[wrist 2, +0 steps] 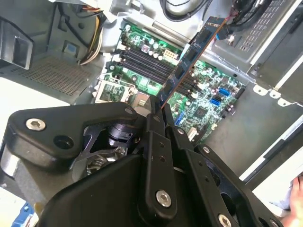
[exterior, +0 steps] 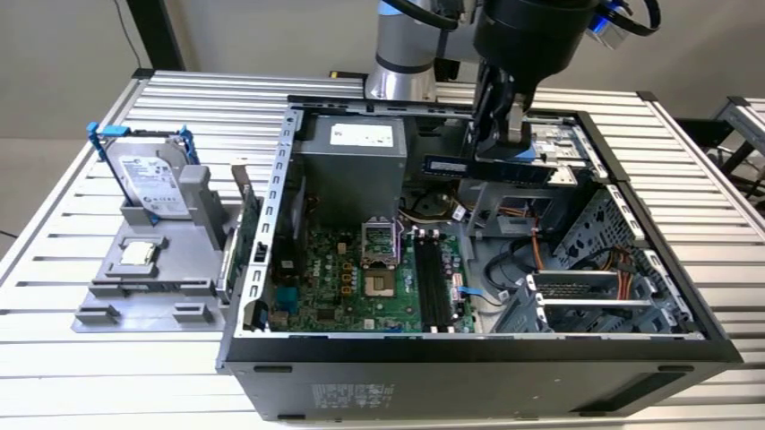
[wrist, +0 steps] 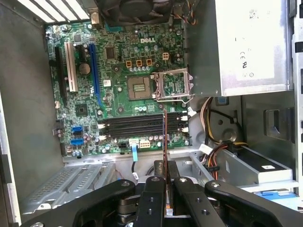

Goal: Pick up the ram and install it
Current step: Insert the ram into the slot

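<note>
Second wrist view: got the hand (wrist 2: 157,112) clamped on the ram (wrist 2: 189,59), hanging edge-on over the motherboard (wrist 2: 201,111); looks light, stiff but fragile, so best pinched on bare board edges, not chips.

- Slatted silver metal table (exterior: 669,161) spanned most of the exterior view.
- Plain beige wall (exterior: 263,36) stood behind it.
- Dark upright post (exterior: 156,31) rose at the exterior view's left.
- Pale floor (exterior: 30,170) lay beside the table.
- Second slatted table (exterior: 747,121) sat at the exterior view's right edge.
- Light was soft and even.
</note>
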`<state>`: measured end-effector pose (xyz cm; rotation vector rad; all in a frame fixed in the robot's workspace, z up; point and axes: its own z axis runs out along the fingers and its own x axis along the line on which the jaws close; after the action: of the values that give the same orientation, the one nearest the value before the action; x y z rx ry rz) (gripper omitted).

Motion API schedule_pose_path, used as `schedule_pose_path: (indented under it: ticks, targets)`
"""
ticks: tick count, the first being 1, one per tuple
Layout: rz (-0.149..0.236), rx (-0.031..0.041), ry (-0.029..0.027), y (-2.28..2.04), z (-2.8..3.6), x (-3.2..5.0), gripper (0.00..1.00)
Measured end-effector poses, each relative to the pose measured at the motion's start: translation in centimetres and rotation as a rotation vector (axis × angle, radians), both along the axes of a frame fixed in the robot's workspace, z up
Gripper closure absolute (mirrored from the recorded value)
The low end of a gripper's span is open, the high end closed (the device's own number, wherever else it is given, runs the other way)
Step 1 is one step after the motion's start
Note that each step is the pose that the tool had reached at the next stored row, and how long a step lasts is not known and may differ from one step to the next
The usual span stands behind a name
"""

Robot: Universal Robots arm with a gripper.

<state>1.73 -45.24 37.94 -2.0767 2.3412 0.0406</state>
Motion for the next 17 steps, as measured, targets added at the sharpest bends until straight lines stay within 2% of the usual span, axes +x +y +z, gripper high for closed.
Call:
schedule_pose_path:
  ticks: [12, 17]
  targets:
    - [-0.001, 0.0, 0.0, 0.0, 0.0, 0.05, 1.0]
    - [-0.036, -0.0001, 0.0001, 0.0, 0.0, 0.06, 1.0]
